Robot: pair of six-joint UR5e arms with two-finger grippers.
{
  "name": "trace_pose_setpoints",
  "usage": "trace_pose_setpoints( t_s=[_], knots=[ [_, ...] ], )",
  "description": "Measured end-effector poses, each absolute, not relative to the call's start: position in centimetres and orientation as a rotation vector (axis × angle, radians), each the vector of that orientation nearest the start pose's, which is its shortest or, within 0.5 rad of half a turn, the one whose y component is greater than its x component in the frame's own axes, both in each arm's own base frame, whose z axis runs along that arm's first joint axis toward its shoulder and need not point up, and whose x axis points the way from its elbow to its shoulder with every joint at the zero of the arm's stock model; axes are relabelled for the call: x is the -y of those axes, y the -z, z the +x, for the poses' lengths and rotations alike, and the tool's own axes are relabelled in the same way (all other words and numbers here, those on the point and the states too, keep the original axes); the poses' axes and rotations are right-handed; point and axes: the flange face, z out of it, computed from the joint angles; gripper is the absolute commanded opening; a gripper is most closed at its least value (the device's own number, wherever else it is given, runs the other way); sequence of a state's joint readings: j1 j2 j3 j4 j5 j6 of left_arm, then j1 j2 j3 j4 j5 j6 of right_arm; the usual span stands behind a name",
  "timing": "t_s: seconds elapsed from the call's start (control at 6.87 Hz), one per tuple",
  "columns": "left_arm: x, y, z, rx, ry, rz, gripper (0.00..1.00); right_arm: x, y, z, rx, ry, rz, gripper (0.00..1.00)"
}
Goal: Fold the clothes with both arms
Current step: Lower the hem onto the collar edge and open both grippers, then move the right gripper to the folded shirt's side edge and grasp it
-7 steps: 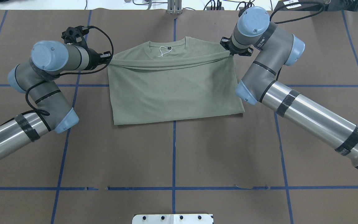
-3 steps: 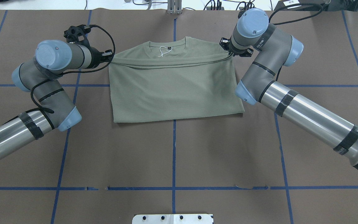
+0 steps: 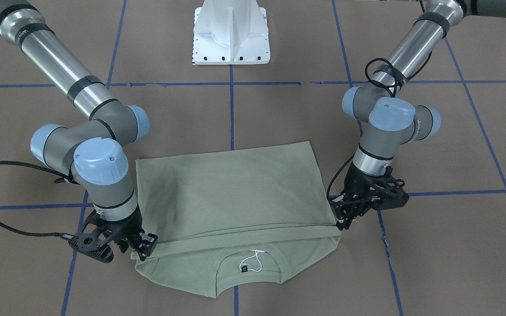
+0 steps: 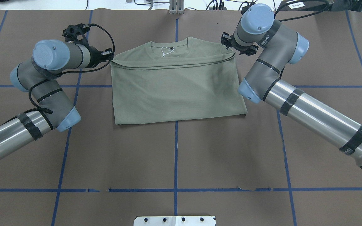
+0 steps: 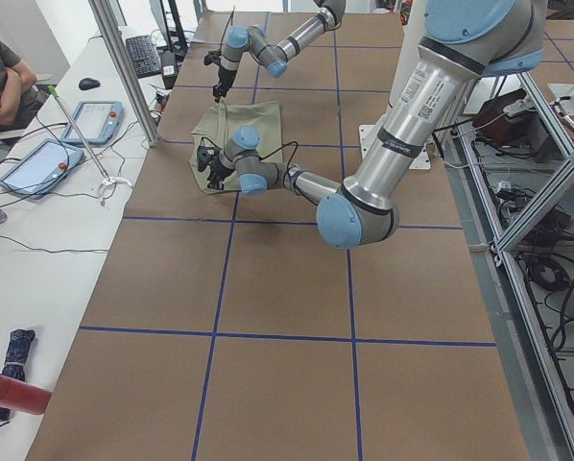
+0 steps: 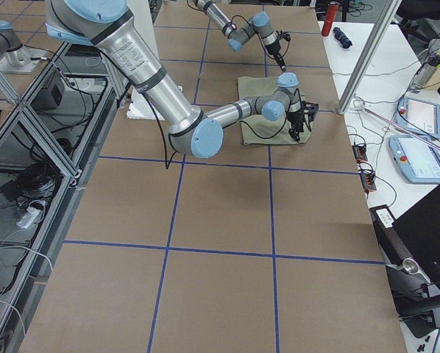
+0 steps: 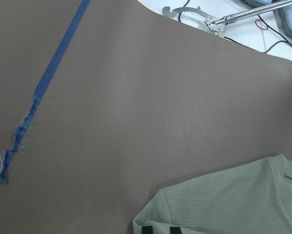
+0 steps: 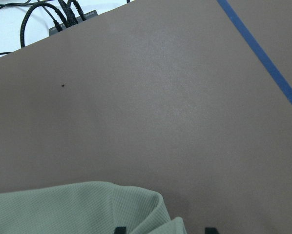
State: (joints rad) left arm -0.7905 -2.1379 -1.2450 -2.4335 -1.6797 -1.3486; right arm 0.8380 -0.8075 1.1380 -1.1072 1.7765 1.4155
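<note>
The sage-green shirt (image 4: 174, 91) lies on the brown table, its lower half folded up over the chest; the folded edge runs just below the neck label (image 4: 165, 51). It also shows in the front view (image 3: 231, 193). My left gripper (image 4: 109, 59) sits at the fold's left corner, its jaws close together around the fabric in the left wrist view (image 7: 159, 230). My right gripper (image 3: 146, 251) is at the fold's other corner; its fingertips (image 8: 119, 229) stand wide apart, with fabric lying loose between them.
The white pedestal base (image 3: 231, 35) stands at the robot's side of the table. Blue tape lines (image 4: 176, 157) cross the brown cover. Tablets (image 5: 37, 163) and cables lie on the white bench beyond the table's far edge.
The stretched, raised hem has come down flat onto the chest. The right wrist has drawn back slightly toward the far edge. The left arm shifted a little to the left.
</note>
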Motion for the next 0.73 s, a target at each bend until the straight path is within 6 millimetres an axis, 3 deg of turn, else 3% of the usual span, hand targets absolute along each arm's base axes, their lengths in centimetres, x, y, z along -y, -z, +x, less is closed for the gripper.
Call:
trace_pose_setpoints(
  t_s=[0.15, 0.44, 0.58, 0.73],
  knots=[
    [61.4, -38.3, 43.3, -1.026, 0.443, 0.461, 0.4, 65.1, -34.0, -44.0, 0.844, -0.552, 0.191, 0.84],
    [61.2, -38.0, 42.8, -1.042, 0.433, 0.473, 0.4, 55.1, -35.5, -41.3, 0.947, -0.535, 0.105, 0.89],
    [61.1, -38.0, 42.7, -1.046, 0.431, 0.475, 0.4, 50.1, -36.2, -41.3, 0.973, -0.549, 0.049, 0.9],
    [60.9, -38.1, 42.5, -1.046, 0.431, 0.475, 0.4, 46.2, -37.6, -41.7, 0.986, -0.577, -0.007, 0.9]
  ],
)
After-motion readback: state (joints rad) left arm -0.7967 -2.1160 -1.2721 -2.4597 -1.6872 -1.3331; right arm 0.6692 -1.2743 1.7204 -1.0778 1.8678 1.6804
